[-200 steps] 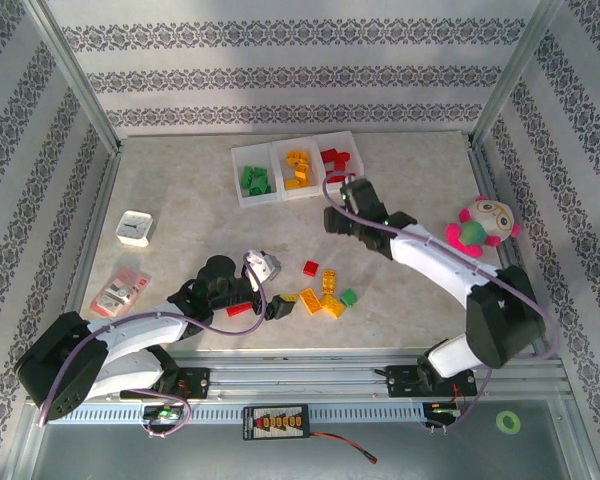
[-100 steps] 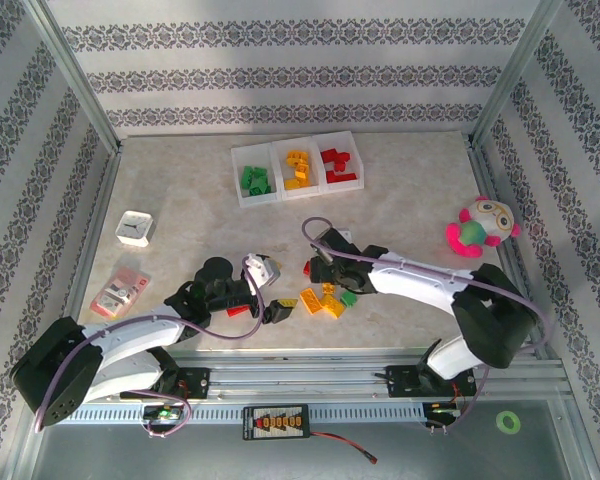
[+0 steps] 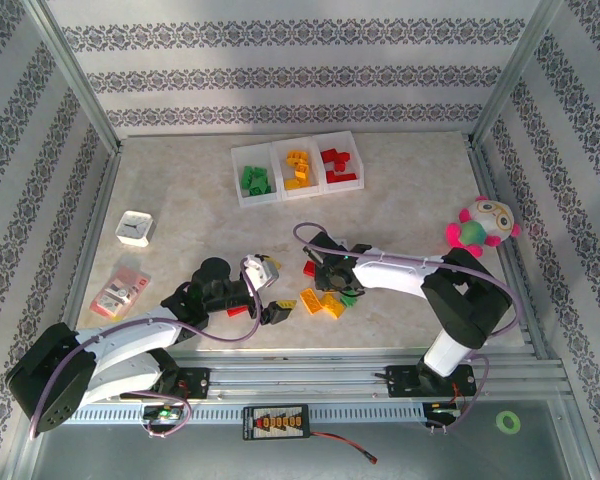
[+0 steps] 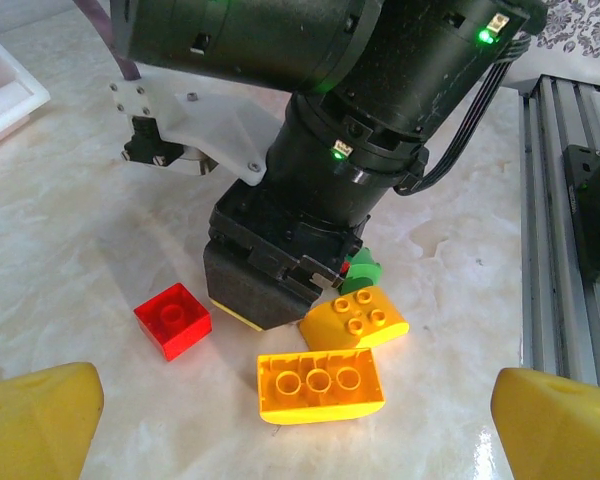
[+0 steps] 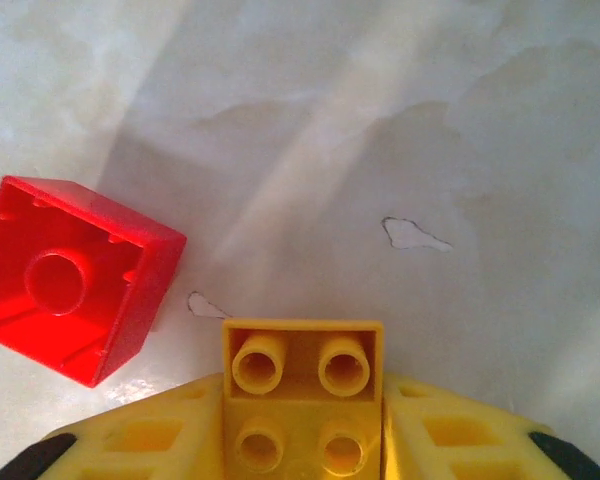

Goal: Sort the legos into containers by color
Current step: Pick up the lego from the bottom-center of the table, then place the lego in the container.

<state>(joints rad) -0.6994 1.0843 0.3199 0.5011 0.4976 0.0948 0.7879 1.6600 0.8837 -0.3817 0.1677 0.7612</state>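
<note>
Right claw (image 3: pixel 328 274) has swung down from the containers (image 3: pixel 300 194) and, wrist view shows, pinches a yellow brick (image 5: pixel 302 395); left claw (image 4: pixel 298 440) gapes.

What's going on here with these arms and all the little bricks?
Lego bricks are being sorted by colour into three white bins, which already hold green, yellow and red ones. The right gripper is down in the loose pile, closed on a yellow brick, with a red brick lying just beside it. The left gripper hangs open nearby, holding nothing.
</note>
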